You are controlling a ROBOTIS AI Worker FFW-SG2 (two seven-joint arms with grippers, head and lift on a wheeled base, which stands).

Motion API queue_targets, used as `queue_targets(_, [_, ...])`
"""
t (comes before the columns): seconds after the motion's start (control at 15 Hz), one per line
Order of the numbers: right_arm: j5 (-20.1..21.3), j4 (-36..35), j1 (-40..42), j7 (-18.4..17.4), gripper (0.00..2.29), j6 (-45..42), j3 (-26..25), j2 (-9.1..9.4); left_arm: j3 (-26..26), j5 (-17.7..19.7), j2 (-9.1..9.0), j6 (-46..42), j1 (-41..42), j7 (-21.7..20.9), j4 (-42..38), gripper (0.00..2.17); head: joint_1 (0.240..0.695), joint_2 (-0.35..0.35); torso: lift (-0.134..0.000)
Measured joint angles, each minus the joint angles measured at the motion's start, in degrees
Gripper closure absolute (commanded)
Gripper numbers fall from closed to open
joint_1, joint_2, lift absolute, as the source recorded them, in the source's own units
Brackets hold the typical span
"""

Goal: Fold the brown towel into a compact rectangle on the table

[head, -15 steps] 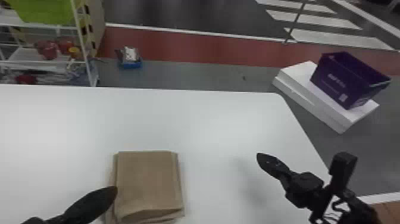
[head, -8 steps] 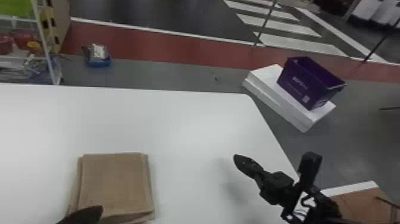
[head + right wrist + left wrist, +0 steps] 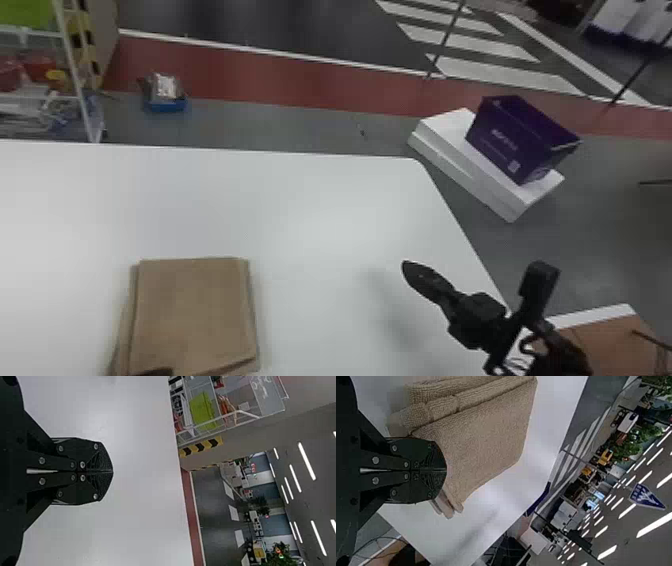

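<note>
Left pincer (image 3: 161, 372) drawn back toward robot, near brown towel (image 3: 192, 310), fingers together; right pincer (image 3: 411, 269) likewise together.

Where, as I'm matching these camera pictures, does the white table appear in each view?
Head view: the white table spans the lower left, under the brown towel.
Left wrist view: around the towel, beyond the left gripper.
Right wrist view: behind the right gripper, up to the red floor strip.
Shared landmark: white floor stripes past the table.
</note>
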Motion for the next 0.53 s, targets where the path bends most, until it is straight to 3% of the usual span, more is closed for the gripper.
queue_targets(0.27, [-0.89,-0.97,0.55,0.32,1.71,0.05,-0.39,0.03,-1.42,-3.48,0.2,-0.71,0.14,0.5,1.17,1.42,0.695,-0.35,-0.123])
queue_targets(0.53, [-2.61,-2.99,1.71,0.42,1.71,0.32,-1.28,0.23,-1.52,-3.14,0.23,-0.06,0.72,0.42,-1.99,1.4,0.695,-0.35,-0.123])
